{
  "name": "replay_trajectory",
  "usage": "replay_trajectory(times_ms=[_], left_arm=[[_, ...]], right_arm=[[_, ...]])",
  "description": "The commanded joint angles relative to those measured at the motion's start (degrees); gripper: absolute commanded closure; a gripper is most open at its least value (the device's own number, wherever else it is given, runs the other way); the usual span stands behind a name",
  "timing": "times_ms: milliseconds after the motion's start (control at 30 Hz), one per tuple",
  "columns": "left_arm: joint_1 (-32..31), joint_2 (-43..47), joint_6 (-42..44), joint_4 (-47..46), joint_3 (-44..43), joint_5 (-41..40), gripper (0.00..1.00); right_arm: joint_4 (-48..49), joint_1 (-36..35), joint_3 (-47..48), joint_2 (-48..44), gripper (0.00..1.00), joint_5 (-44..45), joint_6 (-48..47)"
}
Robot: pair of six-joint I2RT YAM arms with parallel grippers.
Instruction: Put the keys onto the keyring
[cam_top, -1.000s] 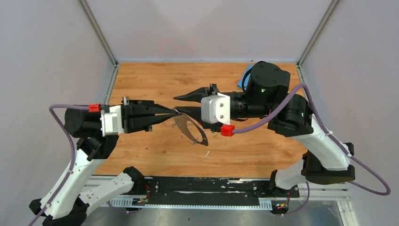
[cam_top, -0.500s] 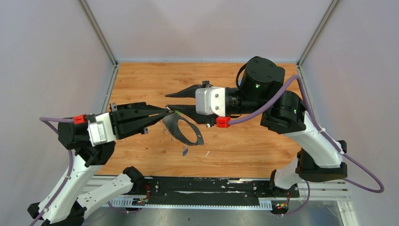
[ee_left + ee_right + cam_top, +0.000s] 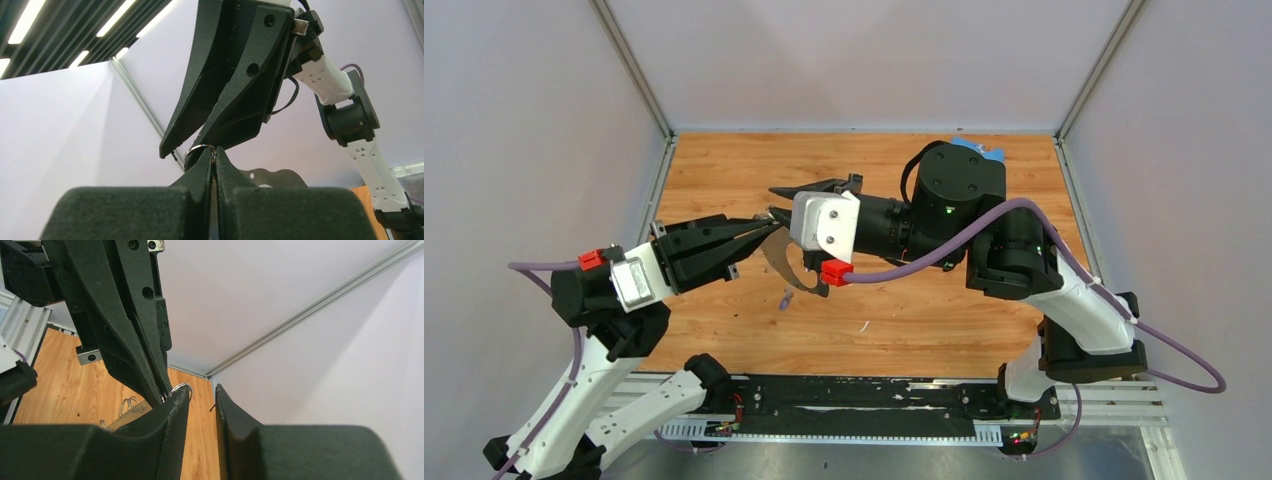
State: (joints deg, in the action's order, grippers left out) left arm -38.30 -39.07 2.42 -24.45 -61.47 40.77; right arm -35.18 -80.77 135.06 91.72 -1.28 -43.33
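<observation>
My left gripper [image 3: 771, 222] is shut on a small silver wire ring [image 3: 200, 148] at the top of the keyring. The keyring's thin grey band [image 3: 779, 262] hangs below the tips over the table; part of the band [image 3: 272, 176] also shows in the left wrist view. A tiny blue-headed key [image 3: 785, 298] dangles under the band. My right gripper [image 3: 774, 203] meets the left one tip to tip. It is open, with nothing in the narrow gap [image 3: 202, 388]. Its left finger [image 3: 175, 412] touches the wire ring [image 3: 180, 388] from outside.
A light-blue cloth [image 3: 980, 150] peeks out behind the right arm at the back right. A small white scrap [image 3: 864, 325] lies on the wooden table [image 3: 724, 170]. Grey walls close in the left, back and right sides.
Both grippers and the hanging keyring have shifted left. The right arm has reached further left, and the left arm has swung its tips up and back. The blue key moved left with the band.
</observation>
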Motion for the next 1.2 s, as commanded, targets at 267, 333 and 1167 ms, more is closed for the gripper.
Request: replay_trajectory(times_ms=[267,333,1167], left_arm=[[-0.54,0.75,2.86,-1.22,3.46,6.06,1.0],[-0.54,0.92,2.98,-1.22,3.59,6.15,1.0],[-0.54,3.77,4.61,-1.22,5.53,8.08,1.0]], right_arm=[[-12.87,-0.35,-1.64,1.14,0.55,-7.76,0.71],[-13.82,-0.18,-0.86,1.49,0.54,-7.78,0.96],[-17.83,6.86,3.21,0.47,0.53,-13.87,4.02]])
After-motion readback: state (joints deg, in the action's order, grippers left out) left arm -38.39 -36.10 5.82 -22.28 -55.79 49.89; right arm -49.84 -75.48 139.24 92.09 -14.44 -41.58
